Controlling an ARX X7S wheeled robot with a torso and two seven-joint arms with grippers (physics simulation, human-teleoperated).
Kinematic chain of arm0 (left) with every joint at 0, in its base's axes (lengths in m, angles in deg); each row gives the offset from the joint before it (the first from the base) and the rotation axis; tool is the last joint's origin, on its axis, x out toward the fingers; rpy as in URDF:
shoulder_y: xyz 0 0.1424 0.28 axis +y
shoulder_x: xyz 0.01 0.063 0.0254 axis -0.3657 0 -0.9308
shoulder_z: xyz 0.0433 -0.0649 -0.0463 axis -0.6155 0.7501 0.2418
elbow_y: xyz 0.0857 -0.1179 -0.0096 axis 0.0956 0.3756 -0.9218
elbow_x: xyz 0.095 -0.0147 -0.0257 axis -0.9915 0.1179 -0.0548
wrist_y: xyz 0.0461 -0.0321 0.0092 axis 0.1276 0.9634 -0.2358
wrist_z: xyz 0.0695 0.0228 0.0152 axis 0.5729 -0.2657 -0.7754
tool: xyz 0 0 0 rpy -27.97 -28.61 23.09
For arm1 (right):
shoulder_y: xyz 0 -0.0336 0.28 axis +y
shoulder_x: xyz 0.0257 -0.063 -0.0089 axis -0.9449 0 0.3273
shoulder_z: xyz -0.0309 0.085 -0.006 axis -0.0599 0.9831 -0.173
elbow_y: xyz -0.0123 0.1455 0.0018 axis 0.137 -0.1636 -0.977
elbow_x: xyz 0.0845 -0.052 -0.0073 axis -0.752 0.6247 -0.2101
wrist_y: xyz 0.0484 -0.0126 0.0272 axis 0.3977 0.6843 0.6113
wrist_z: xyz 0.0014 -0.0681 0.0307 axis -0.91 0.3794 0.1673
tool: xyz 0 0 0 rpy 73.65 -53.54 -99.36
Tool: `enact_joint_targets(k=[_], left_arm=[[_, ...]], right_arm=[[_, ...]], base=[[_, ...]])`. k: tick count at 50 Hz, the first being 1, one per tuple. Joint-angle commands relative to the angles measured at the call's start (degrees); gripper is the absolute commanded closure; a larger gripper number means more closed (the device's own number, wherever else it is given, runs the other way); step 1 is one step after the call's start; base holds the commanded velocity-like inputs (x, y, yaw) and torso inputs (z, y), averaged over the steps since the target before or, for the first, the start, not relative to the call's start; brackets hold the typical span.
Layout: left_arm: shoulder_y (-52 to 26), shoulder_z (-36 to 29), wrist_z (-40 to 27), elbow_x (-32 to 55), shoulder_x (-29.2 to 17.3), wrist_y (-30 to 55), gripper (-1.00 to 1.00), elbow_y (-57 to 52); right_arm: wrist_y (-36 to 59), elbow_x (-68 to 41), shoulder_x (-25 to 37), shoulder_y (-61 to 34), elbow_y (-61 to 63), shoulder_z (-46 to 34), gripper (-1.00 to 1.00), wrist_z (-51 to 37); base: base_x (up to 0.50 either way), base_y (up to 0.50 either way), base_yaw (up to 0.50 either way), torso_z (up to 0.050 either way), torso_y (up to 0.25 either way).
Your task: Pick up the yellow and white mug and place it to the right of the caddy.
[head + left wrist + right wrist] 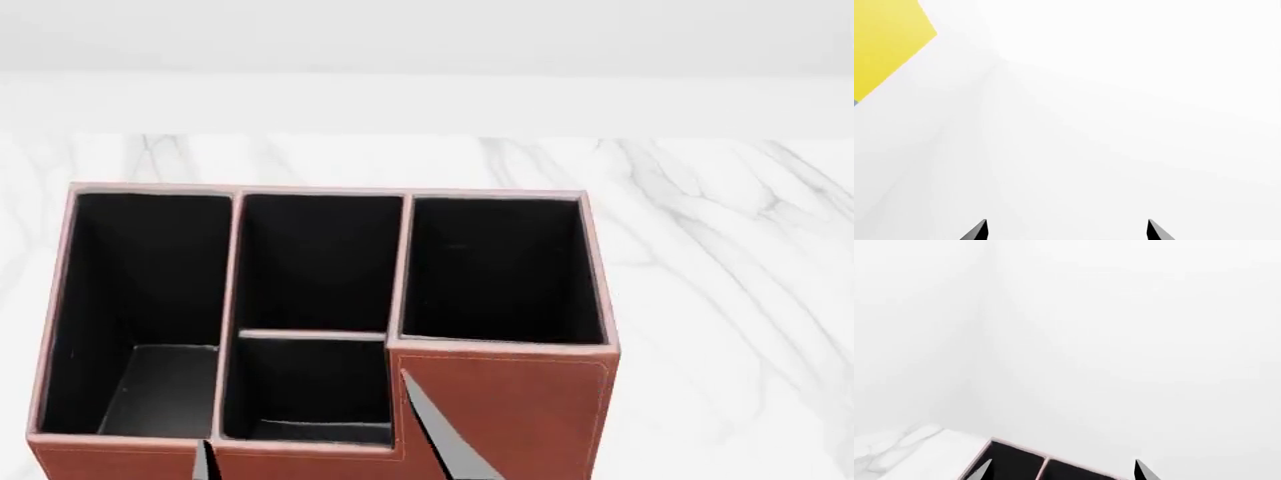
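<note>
The yellow and white mug is out of view in all three views. The caddy (501,410), a reddish-brown box with black-lined compartments, fills the middle of the head view on the marble table (721,260). Its top rim (1021,450) also shows low in the right wrist view. My right gripper (1062,471) is open, fingertips wide apart, with nothing between them. In the left wrist view my left gripper (1067,231) is open too, facing a blank white wall. Two dark fingertips (441,440) poke up in front of the caddy in the head view; whose they are is unclear.
A flat yellow shape (887,40) sits at one corner of the left wrist view; what it is cannot be told. White marble extends to the caddy's right (747,380) and behind it, up to a white wall (427,100).
</note>
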Motion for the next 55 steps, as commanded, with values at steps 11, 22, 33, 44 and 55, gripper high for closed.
enact_joint_targets(k=[11, 22, 33, 44, 55], left_arm=[[-0.44, 0.02, 0.54, 0.13, 0.0, 0.3, -1.0, 0.0], [1.16, 1.12, -0.47, 1.29, 0.0, -1.04, -1.0, 0.0], [1.71, 1.44, -0.65, 1.8, 0.0, -1.46, -1.0, 0.0], [1.07, 1.15, -0.16, 1.45, 0.0, -1.01, -1.0, 0.0], [0.13, 0.45, 0.45, 0.67, 0.0, -0.33, -1.0, 0.0]], right_arm=[[1.06, 1.13, -6.0, 3.97, -1.42, -1.62, -1.0, 5.9], [0.22, 1.34, -6.62, 5.23, -3.9, -2.76, -1.0, 8.65], [2.13, 2.07, -10.65, 6.73, -5.43, -5.23, -1.0, 10.93], [2.26, 2.6, -13.73, 8.72, -8.24, -6.77, -1.0, 13.36], [-0.29, 2.91, -13.77, 10.8, -12.61, -7.39, -1.0, 16.78]], base=[[0.0, 0.0, 0.0, 0.0, 0.0], [0.0, 0.0, 0.0, 0.0, 0.0], [0.0, 0.0, 0.0, 0.0, 0.0], [0.0, 0.0, 0.0, 0.0, 0.0], [0.0, 0.0, 0.0, 0.0, 0.0]])
